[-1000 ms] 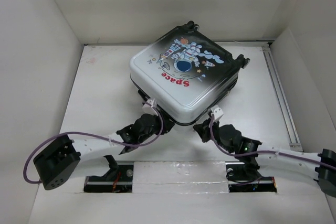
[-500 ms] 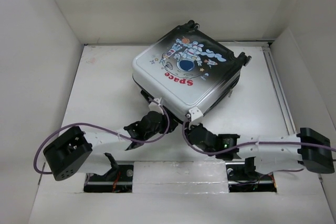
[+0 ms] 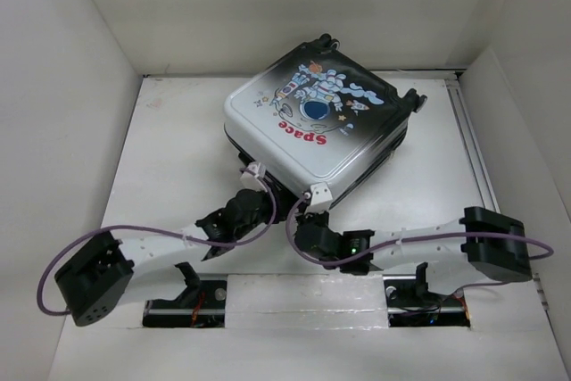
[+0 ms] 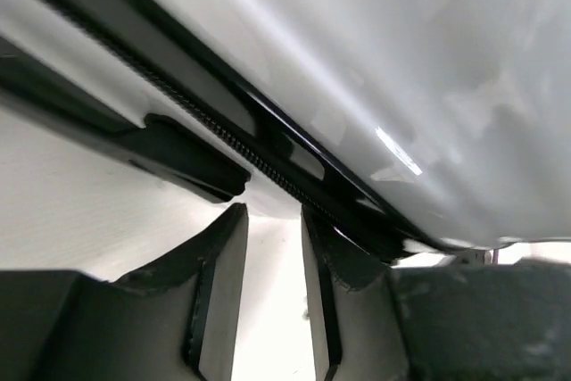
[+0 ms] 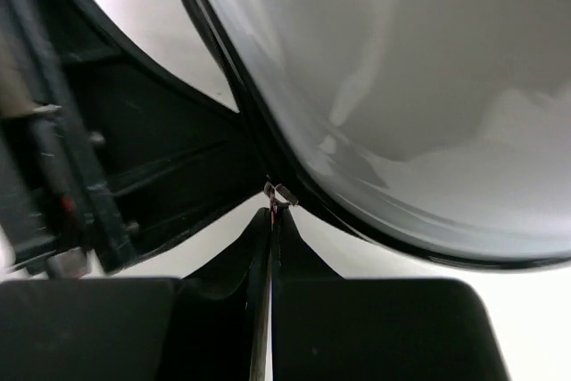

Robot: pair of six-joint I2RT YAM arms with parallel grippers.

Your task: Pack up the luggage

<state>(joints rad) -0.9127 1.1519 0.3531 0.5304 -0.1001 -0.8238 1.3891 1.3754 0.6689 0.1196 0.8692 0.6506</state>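
Right gripper (image 5: 270, 212) is pinched tight on a tiny metal tab (image 5: 280, 192) at the seam of the luggage (image 3: 312, 127); the tab is hard to make out. Left gripper (image 4: 272, 217) is narrowly parted and holds nothing, beside the near-left zip. The luggage lies mid-table, toward the far wall, with its underside hidden.

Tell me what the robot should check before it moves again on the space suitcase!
1. Right claw pinching the zipper pull: ok, it is shut on the little metal tab.
2. Left claw gripping something: not ok, its fingers are apart with nothing between them, just under the zipper track.
3. Suitcase lying flat on the table, astronaut side up: ok.
4. Zipper closed all the way round: cannot tell, most of the seam is hidden.
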